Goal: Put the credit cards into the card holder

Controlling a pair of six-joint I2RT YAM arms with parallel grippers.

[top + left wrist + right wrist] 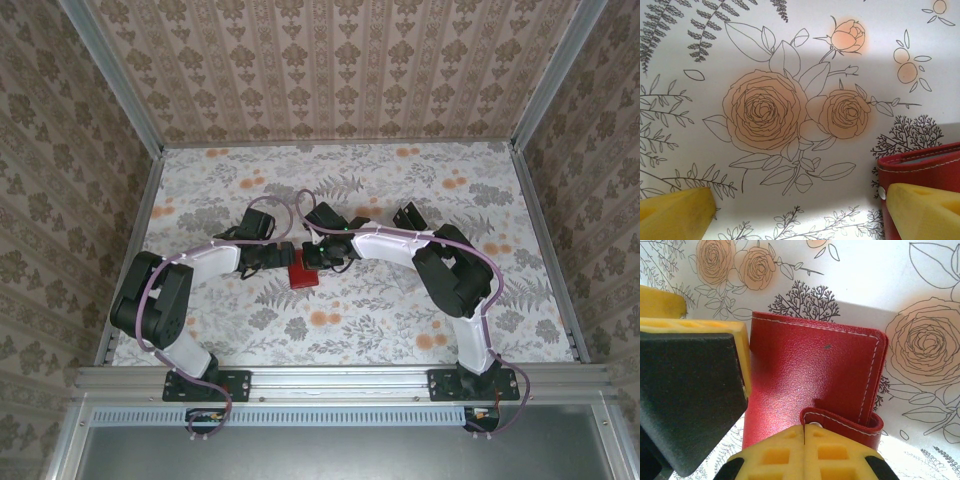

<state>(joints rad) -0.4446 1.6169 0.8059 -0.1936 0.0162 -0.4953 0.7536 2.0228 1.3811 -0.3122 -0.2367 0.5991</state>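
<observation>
The red card holder point(303, 276) lies closed on the flowered table between the two arms. In the right wrist view the card holder point(810, 375) shows its stitched cover and snap strap. My right gripper point(805, 440) is shut, and its yellow tips rest against the strap's end by the snap. My left gripper point(800, 212) stands wide open over bare table. Its right finger point(925, 207) is at the card holder point(920, 167), at the corner, and that finger point(695, 326) sits along the holder's left edge. A small black thing point(408, 215), perhaps credit cards, lies further back.
The table point(400, 310) carries a flower-printed cloth and is walled on three sides by patterned panels. Metal rails run along the left edge point(130, 260) and the right edge. Both arm bases stand at the near edge.
</observation>
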